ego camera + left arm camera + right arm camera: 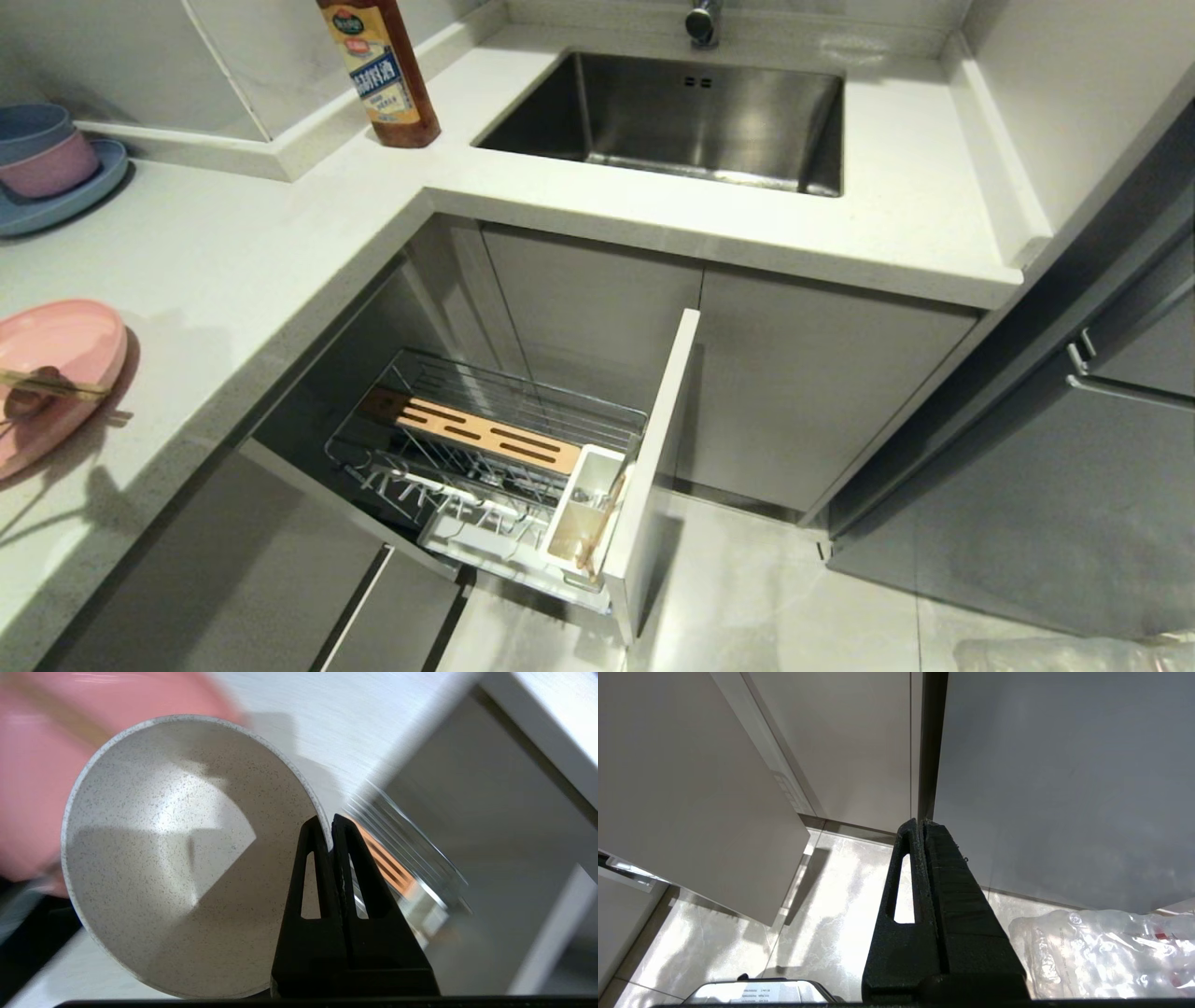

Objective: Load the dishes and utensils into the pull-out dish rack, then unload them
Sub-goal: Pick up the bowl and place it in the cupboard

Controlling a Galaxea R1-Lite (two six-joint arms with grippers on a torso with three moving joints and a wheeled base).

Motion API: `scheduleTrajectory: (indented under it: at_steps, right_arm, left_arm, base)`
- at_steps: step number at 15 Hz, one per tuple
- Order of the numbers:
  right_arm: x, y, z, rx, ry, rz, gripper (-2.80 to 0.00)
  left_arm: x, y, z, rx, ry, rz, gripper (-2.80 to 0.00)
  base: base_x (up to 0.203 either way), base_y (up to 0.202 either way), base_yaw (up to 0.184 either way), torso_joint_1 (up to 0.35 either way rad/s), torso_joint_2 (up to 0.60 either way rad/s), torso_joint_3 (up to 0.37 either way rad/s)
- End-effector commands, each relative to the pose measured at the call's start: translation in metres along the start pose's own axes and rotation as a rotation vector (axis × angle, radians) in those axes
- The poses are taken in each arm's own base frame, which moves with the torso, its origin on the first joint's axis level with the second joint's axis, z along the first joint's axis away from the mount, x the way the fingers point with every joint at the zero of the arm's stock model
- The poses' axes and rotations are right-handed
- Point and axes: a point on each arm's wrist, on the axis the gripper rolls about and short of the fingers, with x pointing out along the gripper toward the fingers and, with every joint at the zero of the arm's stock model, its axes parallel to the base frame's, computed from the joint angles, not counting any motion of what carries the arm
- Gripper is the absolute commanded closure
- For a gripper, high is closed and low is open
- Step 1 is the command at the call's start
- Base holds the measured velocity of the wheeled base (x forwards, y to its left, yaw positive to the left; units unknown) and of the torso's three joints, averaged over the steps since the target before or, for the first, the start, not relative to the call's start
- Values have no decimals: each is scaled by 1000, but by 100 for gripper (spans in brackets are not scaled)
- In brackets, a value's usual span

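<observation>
Bowl [187,858]: rim pinched by closed left gripper [331,828]
Plate [51,373]: on desk [233,271], chopsticks [51,385] across it
Right gripper [920,823]: closed, empty

Left gripper [331,833]: fingers pressed together on the rim of the cream-white bowl [187,854], which is held on edge with its inside turned toward the wrist camera. Neither arm is seen in the head view. Right gripper [920,828]: fingers closed flat against each other, nothing held between them, pointed downward toward the floor [840,896].
</observation>
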Motion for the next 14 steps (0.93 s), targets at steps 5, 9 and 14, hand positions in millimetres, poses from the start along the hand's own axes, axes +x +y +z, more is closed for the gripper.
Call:
scheduleTrajectory:
  at_steps: [5,9,14]
  right_arm:
    - [0,0,-1,0,2,0,0]
    - [0,0,0,0,1,-1,0]
    - [0,0,-1,0,2,0,0]
  left_arm:
    - [-30,-52,-40,207,130,-487,0]
    - [-31,-67,-65,157,220,-698,0]
    - [2,-101,-62,-252,204,-681,0]
  base:
    - [0,0,0,0,0,0]
    - [0,0,0,0,0,0]
    - [0,0,0,0,0,0]
